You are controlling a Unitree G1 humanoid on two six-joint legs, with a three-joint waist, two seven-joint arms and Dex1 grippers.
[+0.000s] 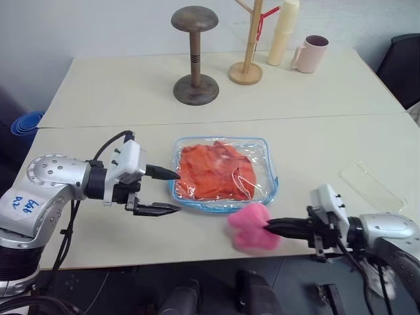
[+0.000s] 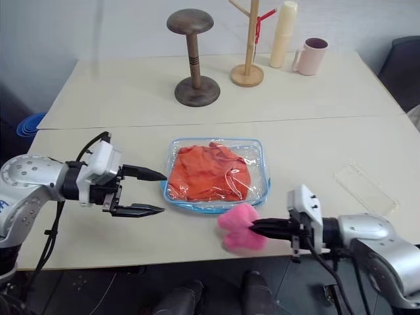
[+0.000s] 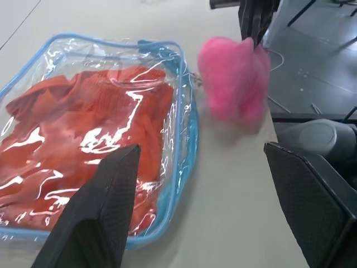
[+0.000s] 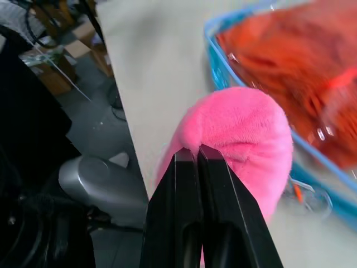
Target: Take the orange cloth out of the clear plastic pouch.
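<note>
The clear plastic pouch (image 1: 264, 162) with a light blue zipper edge lies flat in the middle of the near table. The orange cloth (image 1: 216, 170) is inside it, wrinkled under the plastic. My left gripper (image 1: 178, 191) hovers just off the pouch's left edge, open, with nothing between its fingers (image 3: 106, 206), which point at the pouch. My right gripper (image 1: 266, 228) is at the table's front edge, just below the pouch's near right corner. It is shut on a fluffy pink plush (image 4: 245, 134), pinching it at the fingertips.
A flat clear plastic rectangle (image 1: 371, 186) lies at the right. On the far table stand a dark wooden hat stand (image 1: 195, 56), a wooden rack (image 1: 248, 46), a stack of cream cups (image 1: 283, 33) and a pink mug (image 1: 310, 54). Blue bowls (image 1: 26, 125) sit beyond the left edge.
</note>
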